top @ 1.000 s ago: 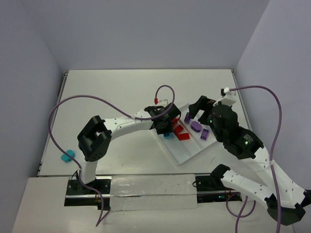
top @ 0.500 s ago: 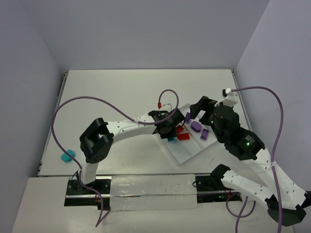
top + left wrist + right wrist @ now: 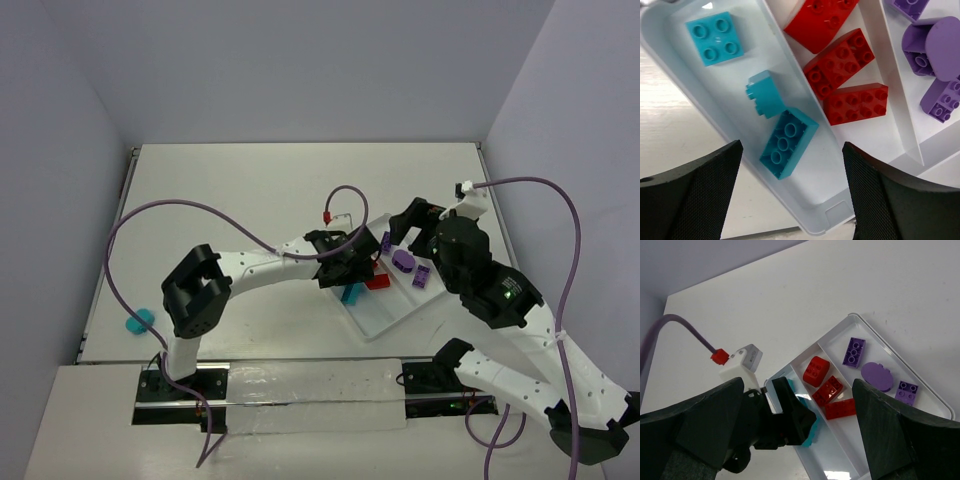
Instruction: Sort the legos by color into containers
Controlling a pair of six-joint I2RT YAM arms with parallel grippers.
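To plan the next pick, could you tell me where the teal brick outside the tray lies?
Top view: the teal brick lies near the table's near-left edge, just left of the left arm.

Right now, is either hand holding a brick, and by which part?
Nothing. The left hand is open above a teal brick lying in the tray; the right hand is open, empty.

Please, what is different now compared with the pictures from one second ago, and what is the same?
The left gripper moved a little toward the near end of the tray, then opened and let go of a teal brick. That brick now lies in the teal compartment beside two others. The right gripper stayed open where it was. The red bricks and purple bricks did not move.
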